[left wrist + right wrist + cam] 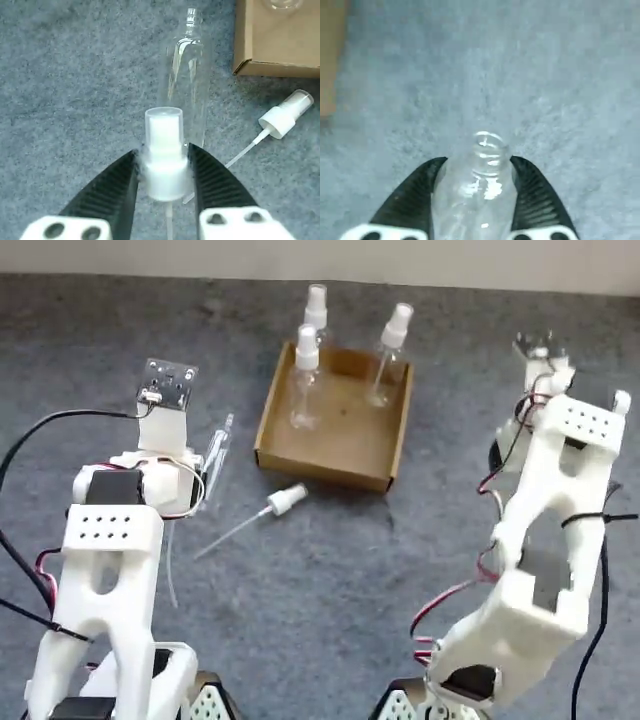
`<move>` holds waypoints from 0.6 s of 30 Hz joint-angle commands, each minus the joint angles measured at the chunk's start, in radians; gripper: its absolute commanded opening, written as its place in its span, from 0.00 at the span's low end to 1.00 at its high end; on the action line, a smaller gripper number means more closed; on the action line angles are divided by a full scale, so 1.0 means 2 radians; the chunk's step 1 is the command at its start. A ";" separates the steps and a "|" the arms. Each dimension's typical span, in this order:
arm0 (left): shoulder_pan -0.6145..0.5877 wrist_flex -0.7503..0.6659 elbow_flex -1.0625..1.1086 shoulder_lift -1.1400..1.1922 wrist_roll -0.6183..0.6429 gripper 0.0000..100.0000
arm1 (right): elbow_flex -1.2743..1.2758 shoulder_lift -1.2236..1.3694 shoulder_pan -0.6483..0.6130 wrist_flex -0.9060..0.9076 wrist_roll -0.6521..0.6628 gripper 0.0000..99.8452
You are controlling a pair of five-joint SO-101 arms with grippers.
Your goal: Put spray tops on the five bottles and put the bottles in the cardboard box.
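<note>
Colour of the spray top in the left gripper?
White plastic spray top, clearest in the left wrist view.

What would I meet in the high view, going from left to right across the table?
The left arm → the uncapped bottle lying on the table → the cardboard box → the right arm.

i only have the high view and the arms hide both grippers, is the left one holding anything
Observer: Yes, the left gripper is shut on a white spray top.
Operator: and the right one
Observer: The right gripper is shut on a clear bottle with an open neck and no top on it.
Operator: bottle lying by the left arm, capped or not
Observer: Not capped. The lying bottle has a bare threaded neck, pointing away from the left gripper.
</note>
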 commanded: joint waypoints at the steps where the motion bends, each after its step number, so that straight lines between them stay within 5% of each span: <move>1: 0.012 -0.010 -0.001 -0.018 0.005 0.00 | 0.028 -0.106 -0.042 -0.034 -0.031 0.00; 6: 0.012 -0.009 -0.001 -0.020 0.005 0.00 | 0.170 -0.230 -0.089 -0.119 -0.035 0.00; 12: 0.012 -0.010 0.000 -0.016 0.005 0.00 | 0.382 -0.312 -0.037 -0.237 0.020 0.00; 18: 0.014 -0.012 0.016 -0.020 0.005 0.00 | 0.333 -0.197 0.042 -0.257 0.037 0.00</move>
